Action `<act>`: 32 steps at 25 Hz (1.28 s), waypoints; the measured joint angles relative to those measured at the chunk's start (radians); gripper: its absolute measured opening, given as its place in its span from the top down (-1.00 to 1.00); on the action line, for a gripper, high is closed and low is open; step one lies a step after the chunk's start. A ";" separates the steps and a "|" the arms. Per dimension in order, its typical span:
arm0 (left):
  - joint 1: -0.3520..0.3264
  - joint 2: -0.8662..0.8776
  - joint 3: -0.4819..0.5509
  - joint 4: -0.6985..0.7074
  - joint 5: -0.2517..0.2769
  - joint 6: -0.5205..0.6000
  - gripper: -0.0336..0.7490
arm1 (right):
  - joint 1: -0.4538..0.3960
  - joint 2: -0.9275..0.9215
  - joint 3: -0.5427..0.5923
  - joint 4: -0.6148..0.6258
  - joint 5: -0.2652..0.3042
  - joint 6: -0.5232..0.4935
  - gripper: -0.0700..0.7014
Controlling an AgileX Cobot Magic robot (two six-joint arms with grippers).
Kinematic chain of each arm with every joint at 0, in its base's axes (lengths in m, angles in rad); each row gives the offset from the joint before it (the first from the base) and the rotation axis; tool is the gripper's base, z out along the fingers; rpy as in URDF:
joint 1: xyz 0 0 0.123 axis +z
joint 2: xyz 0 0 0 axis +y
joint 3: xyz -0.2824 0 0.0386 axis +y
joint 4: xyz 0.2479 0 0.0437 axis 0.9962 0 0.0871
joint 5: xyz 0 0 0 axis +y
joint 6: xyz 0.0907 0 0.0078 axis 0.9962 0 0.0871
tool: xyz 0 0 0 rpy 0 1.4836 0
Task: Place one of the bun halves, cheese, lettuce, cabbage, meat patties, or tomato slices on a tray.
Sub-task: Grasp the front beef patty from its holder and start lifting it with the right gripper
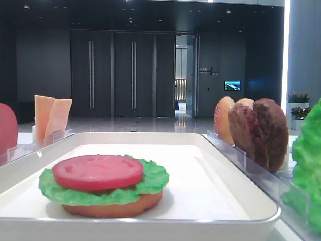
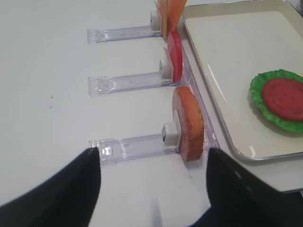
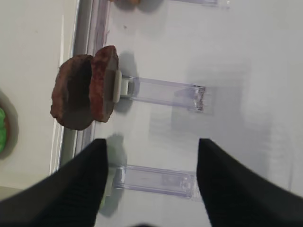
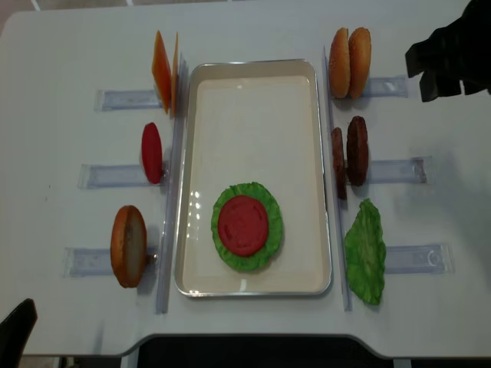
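On the white tray [image 4: 253,84] lies a stack: a bun half [image 1: 113,207], the lettuce [image 1: 150,178] and a tomato slice [image 1: 98,170] on top. Two meat patties [image 3: 85,92] stand on edge in a clear rack right of the tray, also seen from above as meat patties [image 4: 349,152]. My right gripper [image 3: 151,161] hangs open and empty above the rack beside them, and shows as a dark shape, the right gripper [image 4: 449,54], at the far right. My left gripper [image 2: 154,184] is open and empty, just short of an upright bun half [image 2: 189,123].
Left of the tray, clear racks hold cheese [image 4: 163,61], a tomato slice [image 4: 152,152] and a bun half [image 4: 128,245]. Right racks hold two bun halves [image 4: 349,61] and a lettuce leaf [image 4: 366,249]. The table's front edge [image 4: 253,345] runs close below the tray.
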 joint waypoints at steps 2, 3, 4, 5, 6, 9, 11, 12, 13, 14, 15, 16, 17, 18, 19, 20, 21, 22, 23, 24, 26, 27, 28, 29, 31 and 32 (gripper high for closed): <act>0.000 0.000 0.000 0.000 0.000 0.000 -0.45 | 0.025 0.034 -0.008 -0.005 0.001 0.020 -0.22; 0.000 0.000 0.000 0.000 0.000 0.000 -0.45 | 0.035 0.047 -0.010 -0.005 0.001 0.031 -0.22; 0.000 0.000 0.000 0.000 0.000 0.000 -0.45 | 0.044 0.060 -0.010 -0.006 0.001 0.042 -0.22; 0.000 0.000 0.000 0.000 0.000 0.000 -0.45 | 0.049 0.073 -0.010 -0.007 0.002 0.061 -0.22; 0.000 0.000 0.000 0.000 0.000 0.000 -0.45 | 0.056 0.081 -0.010 -0.007 0.003 0.075 -0.22; 0.000 0.000 0.000 0.000 0.000 0.000 -0.45 | 0.068 0.101 -0.010 -0.008 -0.015 0.133 -0.22; 0.000 0.000 0.000 0.000 0.000 -0.002 -0.45 | 0.073 0.104 -0.010 -0.008 -0.033 0.170 -0.23; 0.000 0.000 0.000 0.000 0.000 -0.002 -0.45 | 0.075 0.104 -0.010 -0.008 -0.044 0.181 -0.23; 0.000 0.000 0.000 0.000 0.000 -0.002 -0.45 | 0.080 0.104 -0.010 -0.008 -0.050 0.185 -0.23; 0.000 0.000 0.000 0.000 0.000 -0.002 -0.45 | 0.087 0.104 -0.010 -0.007 -0.054 0.187 -0.23; 0.000 0.000 0.000 0.000 0.000 -0.002 -0.45 | 0.101 0.104 -0.010 -0.007 -0.059 0.186 -0.23; 0.000 0.000 0.000 0.000 0.000 -0.002 -0.45 | 0.113 0.104 -0.010 -0.007 -0.065 0.181 -0.23; 0.000 0.000 0.000 0.000 0.000 -0.002 -0.45 | 0.131 0.104 -0.010 -0.007 -0.070 0.179 -0.23; 0.000 0.000 0.000 0.000 0.000 -0.002 -0.45 | 0.151 0.104 -0.010 -0.007 -0.080 0.176 -0.23; 0.000 0.000 0.000 0.000 0.000 -0.002 -0.45 | 0.169 0.105 -0.010 -0.007 -0.090 0.175 -0.23; 0.000 0.000 0.000 0.000 0.000 -0.002 -0.45 | 0.191 0.109 -0.010 -0.007 -0.098 0.173 -0.23; 0.000 0.000 0.000 0.000 0.000 -0.002 -0.45 | 0.207 0.114 -0.011 -0.007 -0.104 0.173 -0.23; 0.000 0.000 0.000 0.000 0.000 -0.002 -0.45 | 0.225 0.122 -0.011 -0.007 -0.109 0.173 -0.23; 0.000 0.000 0.000 0.000 0.000 -0.002 -0.45 | 0.240 0.133 -0.012 -0.007 -0.114 0.172 -0.23; 0.000 0.000 0.000 0.000 0.000 -0.002 -0.45 | 0.251 0.146 -0.012 -0.007 -0.116 0.172 -0.23; 0.000 0.000 0.000 0.000 0.000 -0.002 -0.45 | 0.266 0.173 -0.012 -0.007 -0.121 0.172 -0.23; 0.000 0.000 0.000 0.000 0.000 -0.002 -0.45 | 0.270 0.188 -0.012 -0.007 -0.122 0.175 -0.23; 0.000 0.000 0.000 0.000 0.000 -0.002 -0.45 | 0.273 0.200 -0.012 -0.007 -0.122 0.181 -0.23; 0.000 0.000 0.000 0.000 0.000 -0.002 -0.45 | 0.276 0.215 -0.012 -0.007 -0.123 0.187 -0.23; 0.000 0.000 0.000 0.000 0.000 -0.002 -0.45 | 0.276 0.236 -0.014 -0.007 -0.128 0.192 -0.23; 0.000 0.000 0.000 0.000 0.000 -0.002 -0.45 | 0.276 0.245 -0.018 -0.007 -0.126 0.193 -0.23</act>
